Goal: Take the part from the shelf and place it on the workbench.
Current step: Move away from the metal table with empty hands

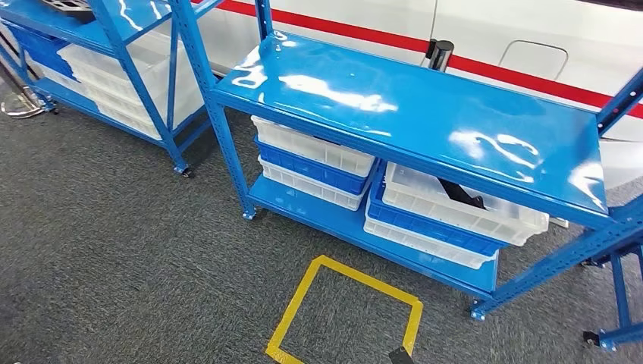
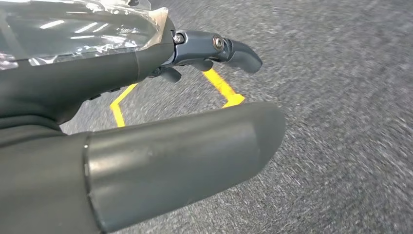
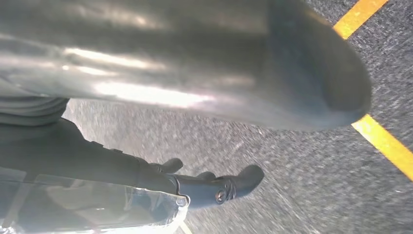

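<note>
Both hands, left hand point(image 2: 160, 122) and right hand point(image 3: 195, 87), hang empty with fingers loosely apart, while the dark, probably rigid part point(image 1: 462, 197) waits in the white bin point(image 1: 500, 220) on the lower shelf point(image 1: 341, 220) — best gripped mid-body.

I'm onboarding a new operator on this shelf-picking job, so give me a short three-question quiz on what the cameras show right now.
1. True or false: the left hand holds the black part.
2. Where does the black part lie? A) on the shelf's top board B) in the top white bin on the shelf's lower level C) on the carpet
3. Fill in: the tape square on the carpet is ____ in colour.

Key: 1. False; both the left hand and the right hand hang over the carpet with nothing in them. 2. B. 3. Yellow.
</note>
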Controlling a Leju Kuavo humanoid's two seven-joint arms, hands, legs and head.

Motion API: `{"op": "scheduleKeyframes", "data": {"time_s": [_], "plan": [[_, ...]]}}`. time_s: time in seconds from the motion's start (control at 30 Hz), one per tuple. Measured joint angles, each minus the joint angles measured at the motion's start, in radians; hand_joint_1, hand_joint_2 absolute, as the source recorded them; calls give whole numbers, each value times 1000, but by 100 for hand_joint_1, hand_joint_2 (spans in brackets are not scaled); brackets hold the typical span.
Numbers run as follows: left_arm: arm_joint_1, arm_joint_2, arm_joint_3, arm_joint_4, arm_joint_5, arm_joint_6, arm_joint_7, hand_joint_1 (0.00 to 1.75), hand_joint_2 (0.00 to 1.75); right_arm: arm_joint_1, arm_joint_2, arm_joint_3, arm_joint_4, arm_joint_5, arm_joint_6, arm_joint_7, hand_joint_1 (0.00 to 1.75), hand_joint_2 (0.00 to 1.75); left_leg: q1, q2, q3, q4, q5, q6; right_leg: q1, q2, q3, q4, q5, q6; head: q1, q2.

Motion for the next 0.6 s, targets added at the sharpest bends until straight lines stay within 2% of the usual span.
{"op": "scheduleKeyframes", "data": {"time_s": [0.07,0.1,0.13,0.17,0.2,0.23,0.27,0.3,0.37,0.4,0.43,0.5,0.53,0.57,0.6], "plan": [[2,0,0,0,0,0,-4,0,0,-1,0,0,0,0,1,0,0,0,-1,32,-3,0,0,0,-5,-16,-52,113,-41,6,2,0],[2,0,0,0,1,-1,-5,0,0,-1,0,0,0,0,2,0,0,0,-1,46,-3,1,-1,-1,-7,-19,-52,121,-39,15,2,0],[2,0,0,0,1,-1,-6,0,0,0,-1,0,0,0,2,0,0,0,-1,59,-3,1,-2,-2,-11,-26,-30,87,-24,25,2,0],[2,-1,0,0,1,-1,-7,0,0,-1,-2,0,0,0,3,0,0,0,0,71,-1,2,-4,-6,-14,-40,10,19,0,35,2,0],[2,-1,0,0,1,-1,-9,0,0,-2,-2,0,0,0,4,0,0,0,-2,83,1,3,-7,-11,-16,-66,54,-56,22,40,3,0],[2,-1,0,0,1,-1,-11,0,0,-5,-1,0,0,0,4,0,0,0,-4,93,4,5,-11,-17,-15,-87,89,-116,39,39,3,0],[1,-1,0,-1,1,-1,-15,0,0,-8,0,0,0,0,5,-1,0,0,-7,103,7,7,-15,-24,-13,-101,110,-152,48,34,1,0],[0,1,1,-1,1,-1,-17,0,0,-10,2,0,0,-1,6,-1,0,0,-9,113,10,8,-18,-30,-9,-105,114,-162,50,25,0,0],[-4,2,1,-1,1,-1,-22,0,0,-12,2,0,0,-3,6,-2,0,0,-5,125,17,8,-23,-42,-9,-81,112,-162,53,10,-4,0],[-7,2,1,-1,1,-1,-23,0,0,-12,2,0,0,-4,6,-2,0,0,-1,112,18,14,-31,-49,-12,-70,113,-163,54,4,-4,0],[-8,2,1,-2,1,-1,-25,0,0,-13,2,0,0,-5,6,-2,0,0,2,86,10,36,-50,-55,-16,-58,114,-164,56,-3,-5,0],[-8,3,2,-2,1,-1,-26,0,0,-16,4,0,0,-5,6,-3,0,0,6,23,-37,141,-113,-60,-17,-35,116,-164,58,-12,-7,0],[-7,3,2,-2,1,-1,-26,0,0,-18,5,0,0,-5,6,-3,0,0,6,7,-71,210,-144,-59,-14,-22,115,-164,60,-15,-8,0],[-5,4,2,-2,1,-1,-27,0,0,-18,6,0,0,-5,6,-3,0,0,6,0,-100,264,-160,-57,-11,-8,114,-164,60,-17,-8,0],[-4,4,2,-2,1,-1,-27,0,0,-18,7,0,0,-5,6,-4,0,0,6,-3,-117,289,-156,-54,-9,7,114,-163,61,-18,-9,0]]}}
